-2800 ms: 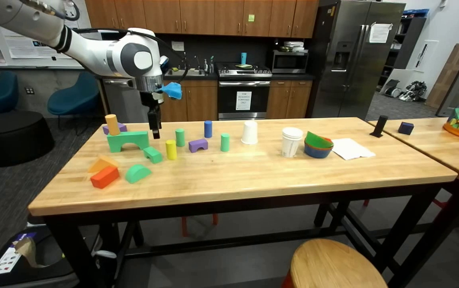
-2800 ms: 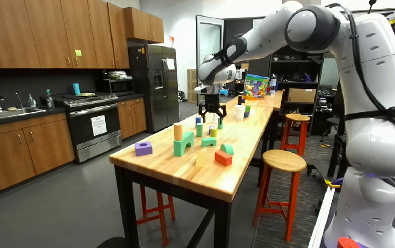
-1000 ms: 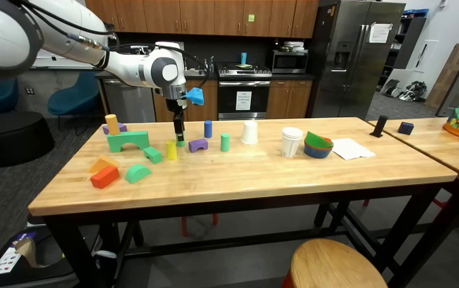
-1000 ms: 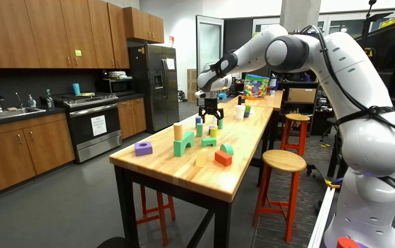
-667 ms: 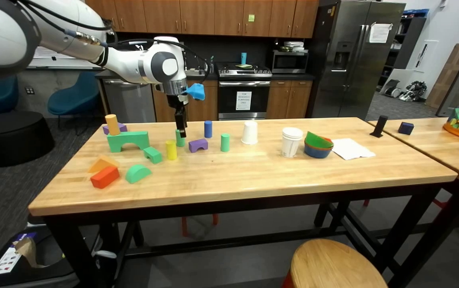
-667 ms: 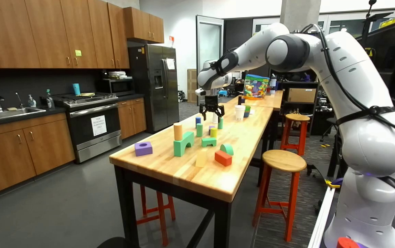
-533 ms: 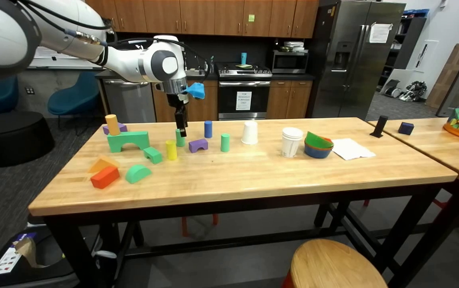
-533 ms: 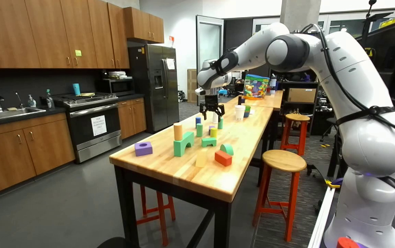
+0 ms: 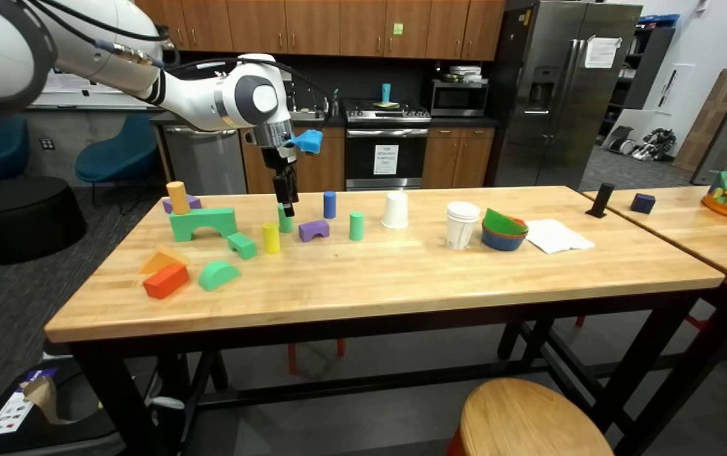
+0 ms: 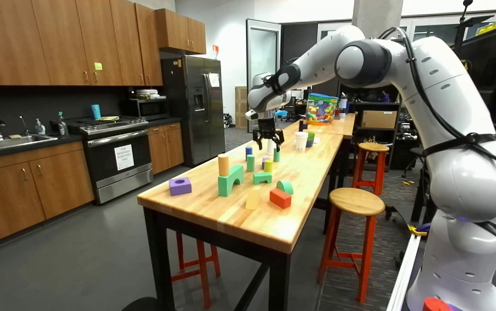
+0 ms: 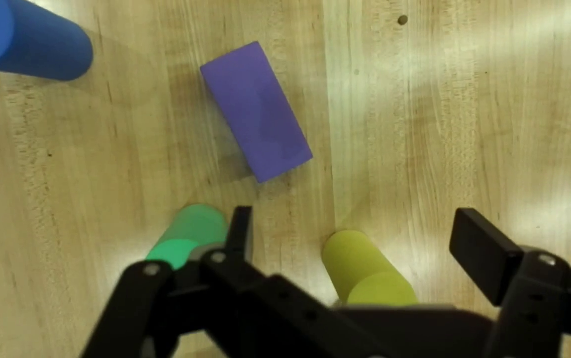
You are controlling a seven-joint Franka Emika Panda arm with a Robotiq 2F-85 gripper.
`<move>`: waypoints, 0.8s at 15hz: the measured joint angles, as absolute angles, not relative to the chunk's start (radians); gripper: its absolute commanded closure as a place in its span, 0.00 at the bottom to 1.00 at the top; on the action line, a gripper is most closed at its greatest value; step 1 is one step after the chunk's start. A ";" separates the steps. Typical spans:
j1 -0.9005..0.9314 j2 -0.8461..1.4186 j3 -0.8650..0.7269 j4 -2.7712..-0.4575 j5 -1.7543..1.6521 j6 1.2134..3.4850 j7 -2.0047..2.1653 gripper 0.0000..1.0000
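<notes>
My gripper (image 11: 357, 241) is open and holds nothing. It hangs above the wooden table among the upright blocks; it shows in both exterior views (image 9: 287, 206) (image 10: 268, 141). In the wrist view a yellow cylinder (image 11: 360, 266) stands below, between the two fingers in the picture, its near part hidden by the gripper body. A green cylinder (image 11: 196, 226) stands by the left finger and is partly covered by it. A purple arch block (image 11: 256, 112) lies ahead of the fingers. A blue cylinder (image 11: 47, 44) stands at the upper left. No finger visibly touches a block.
A green arch (image 9: 203, 223) bears an orange cylinder (image 9: 178, 197). A red block (image 9: 166, 280), a green half-round (image 9: 218, 275) and another green cylinder (image 9: 356, 225) stand about. An upturned white cup (image 9: 395, 210), stacked cups (image 9: 462, 225) and bowls (image 9: 504, 231) are further along the table (image 9: 401, 285).
Over the whole span my gripper has moved from beside the green arch toward the green and yellow cylinders. In the last second it rose slightly and tilted a little. The blocks have not moved.
</notes>
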State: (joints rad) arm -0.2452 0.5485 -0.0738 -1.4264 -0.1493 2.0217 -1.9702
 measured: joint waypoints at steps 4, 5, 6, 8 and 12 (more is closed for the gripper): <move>-0.245 0.494 -0.074 -1.489 -0.155 1.997 -1.956 0.00; -0.245 0.478 -0.074 -1.507 -0.155 1.997 -1.954 0.00; -0.245 0.463 -0.074 -1.526 -0.155 1.997 -1.953 0.00; -0.243 0.432 -0.074 -1.566 -0.156 1.998 -1.953 0.00; -0.235 0.383 -0.074 -1.653 -0.156 2.021 -1.953 0.00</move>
